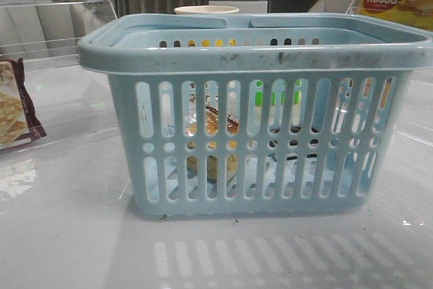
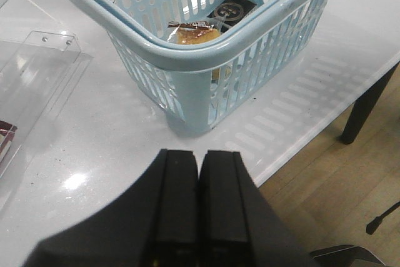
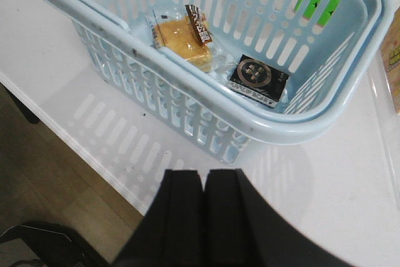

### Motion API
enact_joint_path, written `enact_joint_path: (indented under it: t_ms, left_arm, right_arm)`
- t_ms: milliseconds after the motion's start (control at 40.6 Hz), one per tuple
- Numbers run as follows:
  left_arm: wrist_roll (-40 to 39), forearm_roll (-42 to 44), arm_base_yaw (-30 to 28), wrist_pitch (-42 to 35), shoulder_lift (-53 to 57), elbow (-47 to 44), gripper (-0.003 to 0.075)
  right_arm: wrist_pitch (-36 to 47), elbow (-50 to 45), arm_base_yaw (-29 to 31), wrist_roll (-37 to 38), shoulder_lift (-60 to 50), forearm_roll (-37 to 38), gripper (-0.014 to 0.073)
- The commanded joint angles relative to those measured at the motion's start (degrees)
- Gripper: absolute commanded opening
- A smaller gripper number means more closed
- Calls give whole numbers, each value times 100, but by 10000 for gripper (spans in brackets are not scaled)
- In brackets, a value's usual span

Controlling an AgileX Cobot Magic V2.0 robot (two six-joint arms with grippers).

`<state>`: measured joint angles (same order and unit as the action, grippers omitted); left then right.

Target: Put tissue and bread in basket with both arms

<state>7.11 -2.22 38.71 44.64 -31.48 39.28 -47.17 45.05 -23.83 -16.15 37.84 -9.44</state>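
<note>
light-blue slotted basket [image 3: 262, 130], golden-brown bread [image 3: 181, 39], black tissue [image 3: 257, 76] pack with round emblem.

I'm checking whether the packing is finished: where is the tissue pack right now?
The tissue pack lies flat on the floor of the blue basket, right beside the bagged bread, as both wrist views show; neither tool touches it.

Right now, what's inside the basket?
The basket holds the bread in its clear bag and the dark tissue pack, lying side by side on its floor. The near wall hides the floor along it.
</note>
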Motion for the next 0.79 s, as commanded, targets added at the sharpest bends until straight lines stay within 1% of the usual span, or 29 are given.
enact_joint_path:
  t_ms: [0,271,321,370,419,468,567,592,641,764]
  left_arm:
    - [-66,-38,45,-398,-10,149,91]
    - [-66,-38,45,-424,-10,137,91]
    - [-66,16,32,-437,131,125,92]
    - [-66,163,-76,-464,292,110,91]
    - [-66,222,-305,-653,463,2,92]
    - [-66,325,-577,-994,680,-179,92]
    - [-66,362,-1219,-2027,1179,-826,92]
    - [-66,362,-1367,-2163,1295,-930,92]
    - [-66,362,-1714,-2656,1564,-1369,92]
    - [-66,222,-2489,-3533,2208,-2311,92]
  right_arm:
    - [361,141,2,-47,-15,7,57]
    - [361,141,2,-47,-15,7,57]
    - [361,141,2,-47,-15,7,57]
    - [355,141,2,-47,-15,7,57]
    - [371,141,2,-47,-15,7,57]
    - [371,141,2,-47,-15,7,57]
    - [371,141,2,-47,-15,7,57]
    - [371,141,2,-47,-15,7,57]
    - [371,141,2,-47,-15,7,57]
    - [371,141,2,-47,-15,7,57]
